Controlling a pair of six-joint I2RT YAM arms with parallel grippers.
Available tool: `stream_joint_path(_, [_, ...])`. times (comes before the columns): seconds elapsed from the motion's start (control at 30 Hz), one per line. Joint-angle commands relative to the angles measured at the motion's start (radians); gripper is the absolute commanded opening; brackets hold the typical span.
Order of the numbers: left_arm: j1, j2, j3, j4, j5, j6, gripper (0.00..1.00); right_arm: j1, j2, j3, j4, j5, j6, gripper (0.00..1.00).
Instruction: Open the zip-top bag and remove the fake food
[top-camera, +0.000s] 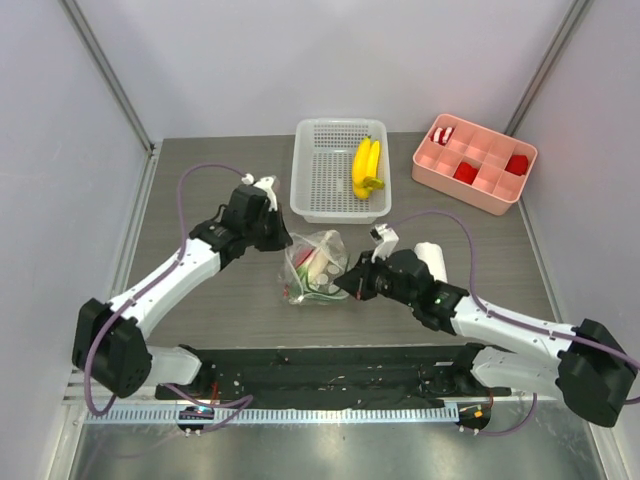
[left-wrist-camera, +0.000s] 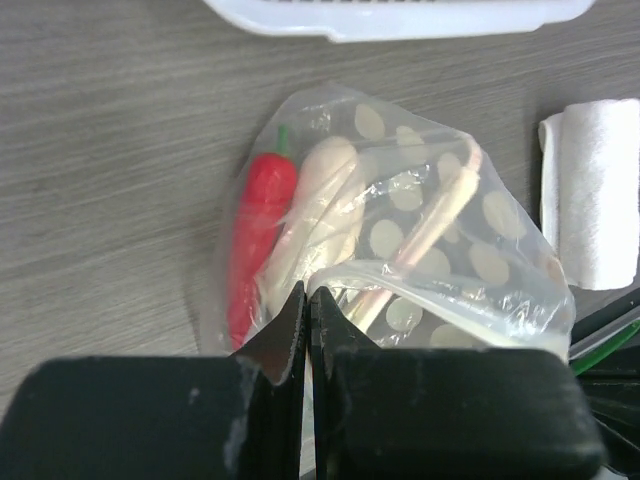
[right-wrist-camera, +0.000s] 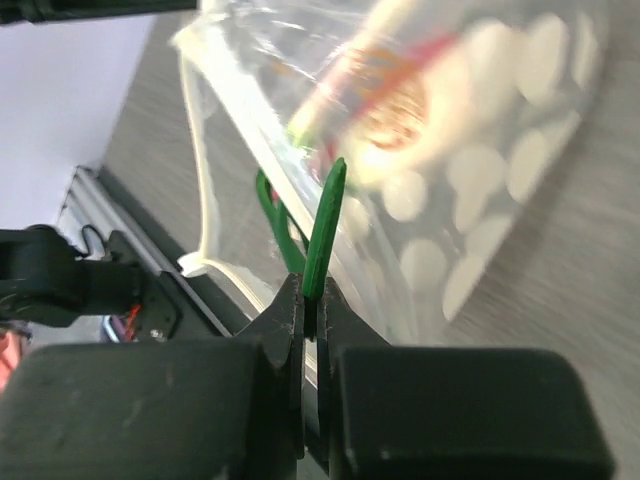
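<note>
**Stem pinched at the bag's mouth, and a thin hold on both sides**

The dotted bag (top-camera: 312, 262) lies on the table (top-camera: 230, 310) between the two arms, just in front of the white basket (top-camera: 325, 180), where the bananas (top-camera: 366, 168) already sit. The left gripper (left-wrist-camera: 305, 315) has its jaws pressed together on the plastic at the bag's near edge. As far as I can see a fold of film is caught between them, though the grip looks shallow. The right gripper (right-wrist-camera: 312, 300) is closed on the tip of a green stem (right-wrist-camera: 326, 225) that pokes out past the white zip strip (right-wrist-camera: 203, 180) at the open mouth. The chili (left-wrist-camera: 258, 235) and the radish (left-wrist-camera: 322, 200) lie side by side inside the bag.

What worries me is how little each gripper has hold of. The stem is thin and slick, held only at its end, so a quick pull could let it slide free or bend it instead of drawing it out. If the stem catches on the loose film, the whole bag may follow it, and the left gripper's shallow pinch could give way. A dragged bag might also tip the chili and radish onto the table, or push against the rolled cloth (left-wrist-camera: 595, 195) lying just beside it. The two grippers are close together too, so a wide swing risks a knock.
</note>
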Motion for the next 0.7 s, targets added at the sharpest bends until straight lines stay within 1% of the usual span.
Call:
stream_joint_path(0.0, [0.004, 0.082, 0.052, 0.039, 0.044, -0.094, 0.0, 0.005, -0.105, -0.093, -0.07, 0.142, 0.119, 0.02])
stream_joint_path(0.03, [0.003, 0.105, 0.064, 0.045, 0.054, -0.111, 0.0, 0.005, -0.114, -0.109, -0.076, 0.148, 0.127, 0.06])
stream_joint_path(0.1, [-0.002, 0.155, 0.083, 0.047, 0.071, -0.134, 0.0, 0.006, -0.142, -0.138, -0.109, 0.18, 0.129, 0.09])
stream_joint_path(0.2, [-0.06, 0.179, 0.099, 0.066, 0.006, -0.159, 0.0, 0.006, -0.169, -0.132, -0.143, 0.197, 0.11, 0.15])
stream_joint_path(0.23, [-0.08, 0.184, 0.101, 0.074, -0.03, -0.167, 0.0, 0.006, -0.182, -0.123, -0.149, 0.2, 0.103, 0.22])
stream_joint_path(0.3, [-0.124, 0.199, 0.096, 0.108, -0.038, -0.173, 0.0, 0.006, -0.183, -0.091, -0.163, 0.205, 0.089, 0.29])
stream_joint_path(0.33, [-0.135, 0.205, 0.096, 0.126, -0.048, -0.174, 0.0, 0.006, -0.171, -0.074, -0.172, 0.203, 0.074, 0.36])
stream_joint_path(0.4, [-0.155, 0.222, 0.098, 0.133, -0.067, -0.176, 0.0, 0.005, -0.153, -0.025, -0.197, 0.203, 0.063, 0.4])
stream_joint_path(0.43, [-0.16, 0.225, 0.095, 0.143, -0.067, -0.176, 0.0, 0.006, -0.143, -0.009, -0.197, 0.205, 0.06, 0.45])
stream_joint_path(0.53, [-0.177, 0.224, 0.08, 0.168, -0.068, -0.188, 0.0, 0.006, -0.114, 0.021, -0.199, 0.22, 0.075, 0.51])
stream_joint_path(0.57, [-0.181, 0.222, 0.08, 0.171, -0.08, -0.19, 0.0, 0.009, -0.117, 0.032, -0.224, 0.225, 0.076, 0.52])
stream_joint_path(0.67, [-0.2, 0.216, 0.089, 0.172, -0.094, -0.184, 0.0, 0.022, -0.155, 0.046, -0.281, 0.303, 0.099, 0.6])
